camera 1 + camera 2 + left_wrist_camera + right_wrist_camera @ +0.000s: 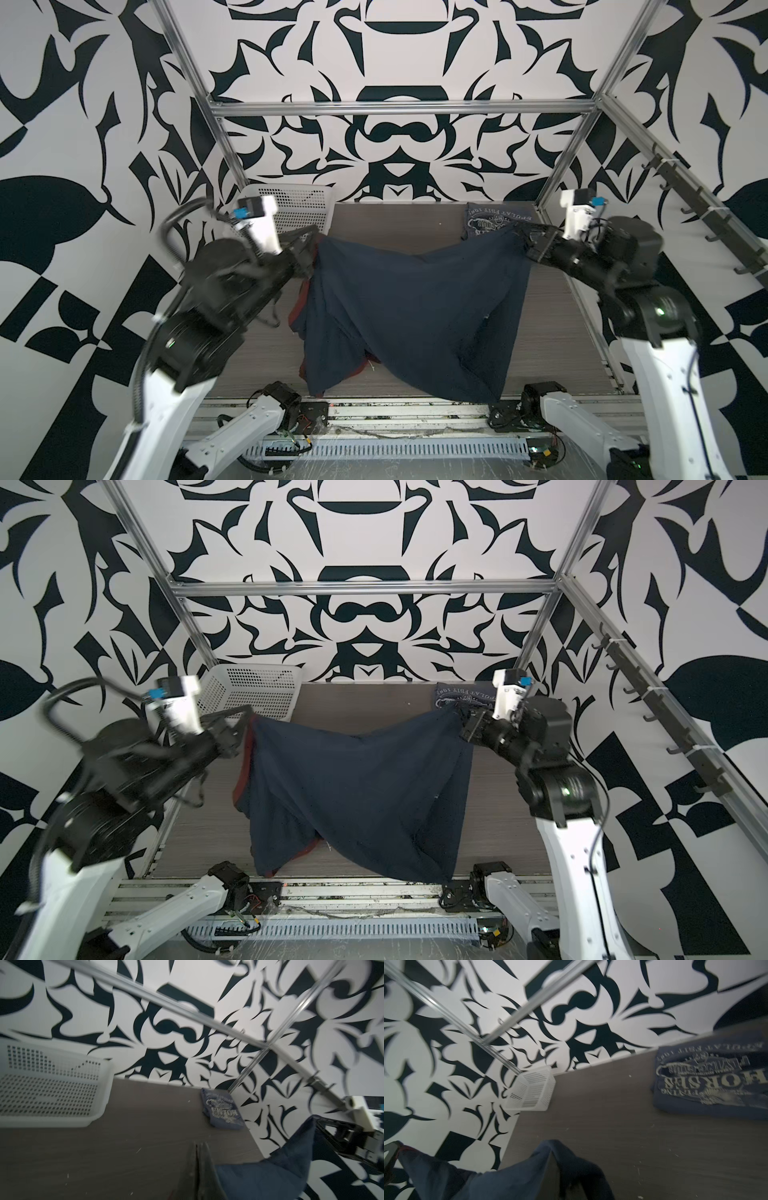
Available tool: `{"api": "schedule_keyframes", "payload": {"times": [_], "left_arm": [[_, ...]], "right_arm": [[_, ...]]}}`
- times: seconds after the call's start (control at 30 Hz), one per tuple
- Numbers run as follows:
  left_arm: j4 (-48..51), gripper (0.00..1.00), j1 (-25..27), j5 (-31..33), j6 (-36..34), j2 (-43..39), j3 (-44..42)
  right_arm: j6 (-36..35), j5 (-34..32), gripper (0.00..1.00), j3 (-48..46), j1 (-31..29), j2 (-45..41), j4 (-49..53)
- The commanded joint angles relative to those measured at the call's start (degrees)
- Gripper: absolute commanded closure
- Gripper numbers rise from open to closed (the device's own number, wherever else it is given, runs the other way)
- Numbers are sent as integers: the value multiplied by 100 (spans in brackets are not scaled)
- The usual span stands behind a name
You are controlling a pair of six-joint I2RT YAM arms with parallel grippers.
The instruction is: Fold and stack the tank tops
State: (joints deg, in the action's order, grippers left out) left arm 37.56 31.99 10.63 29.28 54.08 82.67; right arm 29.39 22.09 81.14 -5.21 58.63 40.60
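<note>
The dark navy tank top (407, 307) with red trim is held up over the desk (395, 224). It is stretched between the two arms, sags in the middle, and its lower end hangs toward the near edge. Whether that end touches the desk cannot be told. One upper corner is pinched by the left end effector (312, 246) and the opposite corner by the right end effector (524, 241); both are pressed together on the cloth. The grey-blue tank top (484, 222) is seen already folded, print up, at the far right corner of the desk, well apart from the white basket (299, 208) at the far left corner.

The step in hand is judged to be the spreading of the second top, so that it can be laid flat before folding. For the next move, the cloth is to be lowered evenly onto the bare middle of the desk. Tension is to be kept between both corners so that the bunched folds near the red trim are smoothed out, and the folded top is to be left undisturbed.
</note>
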Motion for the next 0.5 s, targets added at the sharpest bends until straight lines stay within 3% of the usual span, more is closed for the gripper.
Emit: {"api": "schedule_keyframes", "payload": {"times": [0.0, 0.13, 0.17, 0.23, 0.3, 0.4, 0.47], "left_arm": [[405, 100, -20, 827, 471, 1188, -217], [427, 100, -110, 1189, 588, 2461, -207], [401, 100, -159, 1205, 624, 2722, -222], [319, 100, -255, 1162, 649, 3136, -236], [313, 100, -359, 1125, 662, 3527, -226], [275, 100, -534, 988, 693, 3903, -241], [218, 100, -620, 963, 676, 4034, -269]], "right_arm": [[-201, -313, 100, -305, 29, 845, -532], [-131, -191, 100, -377, 124, 2231, -702], [-128, -102, 94, -339, 172, 2650, -723], [-62, -66, 67, -190, 274, 3273, -682], [0, -38, 51, -48, 443, 3756, -665], [43, 24, 40, -195, 611, 3936, -980], [15, 35, 39, -349, 629, 3911, -1077]]}}
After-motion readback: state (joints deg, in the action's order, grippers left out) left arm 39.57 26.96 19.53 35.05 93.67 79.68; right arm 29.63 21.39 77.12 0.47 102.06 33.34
